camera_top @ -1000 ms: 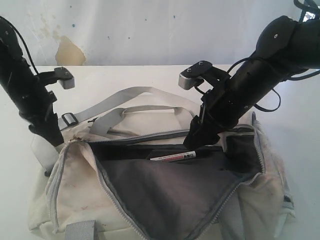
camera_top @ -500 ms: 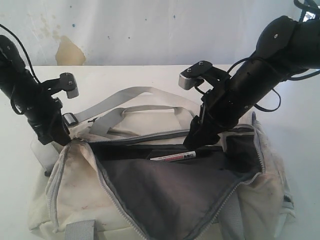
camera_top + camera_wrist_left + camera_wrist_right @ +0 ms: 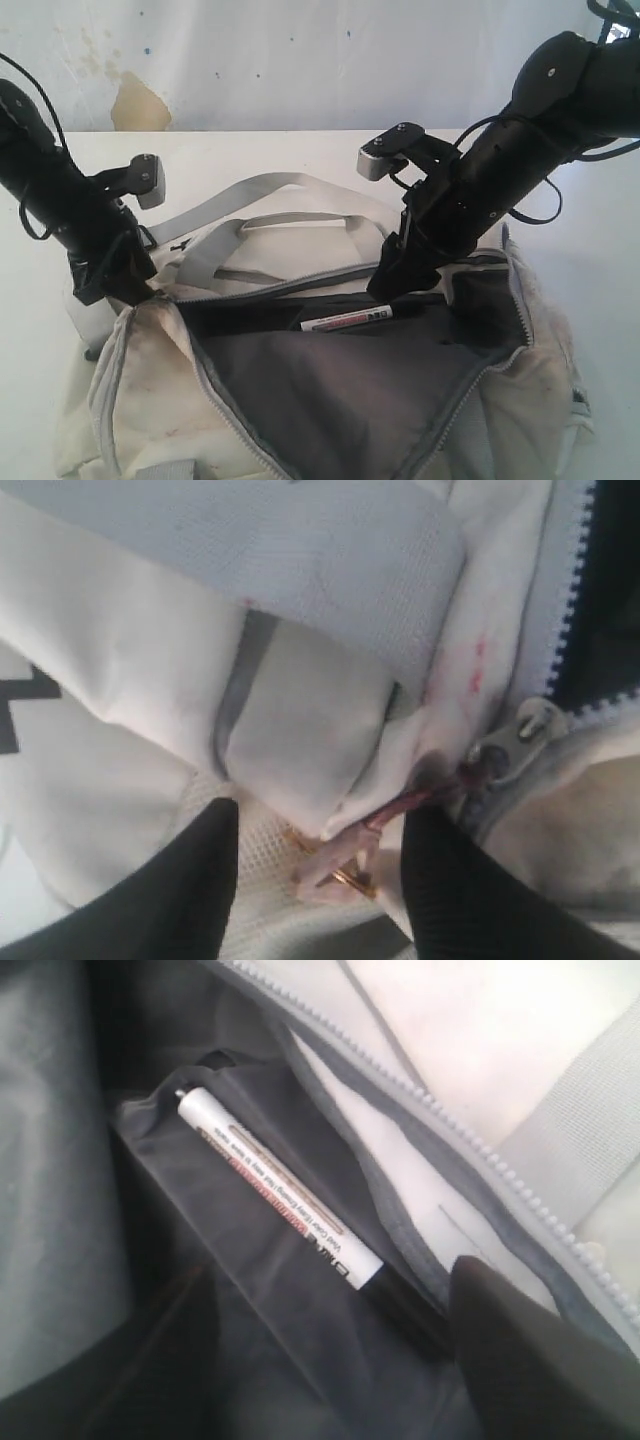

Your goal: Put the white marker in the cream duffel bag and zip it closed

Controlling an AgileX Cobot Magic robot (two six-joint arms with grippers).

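One cream duffel bag (image 3: 150, 380) is lying along the near edge of the white worktop (image 3: 300, 150), its main zip gaping wide and showing dark grey lining. One white marker (image 3: 345, 319) is resting inside on that lining, close under the far zip edge, its black cap pointing toward the right arm.

Two arms are reaching down, one at each end of the opening. The left gripper (image 3: 115, 285) is hovering at the bag's left end. In the left wrist view its two black fingers (image 3: 200, 880) are standing apart, straddling one reddish pull tab (image 3: 345, 860) that is hanging from the single metal slider (image 3: 520, 735), with neither finger clearly pressing it.

The right gripper (image 3: 385, 288) is dipping into the opening just over the marker's cap. Its jaws are spread wide and gripping nothing. In the right wrist view both fingers are showing, one at each side low in the picture.

One grey shoulder strap (image 3: 230, 200) and one handle (image 3: 290, 222) are lying across the bag's far side.
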